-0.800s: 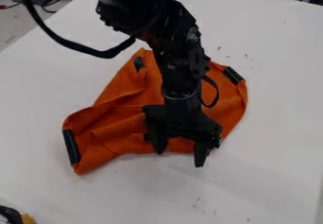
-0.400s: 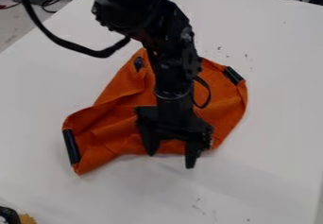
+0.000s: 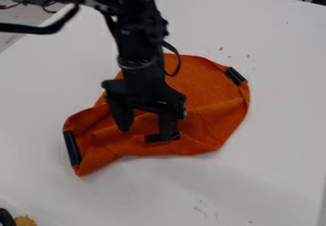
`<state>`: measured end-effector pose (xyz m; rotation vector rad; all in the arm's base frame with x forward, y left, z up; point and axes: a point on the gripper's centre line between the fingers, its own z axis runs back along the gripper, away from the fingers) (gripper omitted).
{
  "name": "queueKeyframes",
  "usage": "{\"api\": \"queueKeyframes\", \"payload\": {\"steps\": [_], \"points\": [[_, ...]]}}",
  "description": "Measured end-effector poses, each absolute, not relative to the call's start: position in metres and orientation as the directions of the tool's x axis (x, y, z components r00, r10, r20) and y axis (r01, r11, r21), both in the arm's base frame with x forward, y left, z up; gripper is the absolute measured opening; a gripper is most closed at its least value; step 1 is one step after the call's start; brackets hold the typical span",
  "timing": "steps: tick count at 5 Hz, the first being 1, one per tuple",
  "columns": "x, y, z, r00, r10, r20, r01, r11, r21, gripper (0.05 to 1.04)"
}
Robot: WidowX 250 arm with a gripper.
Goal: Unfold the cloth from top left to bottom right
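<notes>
Hanging over the middle-left part of the orange cloth (image 3: 207, 84), the end effector (image 3: 146, 133) is pointed downward with its two fingers set well apart, and nothing is gripped between them. Whether the cloth is touched by the fingertips cannot be told. The black arm (image 3: 137, 41) is seen entering from the upper left and top edge, and part of the cloth is covered by it. The cloth is laid across the middle of the white bench (image 3: 274, 39), spread broadly on the right and narrowed and creased toward the lower left. A black strip (image 3: 72, 148) is seen along its left end, and another strip (image 3: 235, 76) at its upper right edge. A third dark strip (image 3: 153, 138), near the lower edge, is partly covered by the right-hand finger in the view. Beyond the bench, dark cables (image 3: 47, 3) are seen at the upper left.
</notes>
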<state>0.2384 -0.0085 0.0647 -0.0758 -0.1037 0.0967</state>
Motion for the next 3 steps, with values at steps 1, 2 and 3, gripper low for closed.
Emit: {"api": "queueKeyframes", "payload": {"steps": [1,2,3], "points": [[0.233,0.022,0.072,0.976,0.153,0.156,-0.148,0.988,-0.041,1.000],[0.232,0.062,0.066,0.949,0.256,0.184,-0.265,0.964,0.026,1.000],[0.223,0.081,0.055,0.929,0.315,0.195,-0.331,0.942,0.056,1.000]]}}
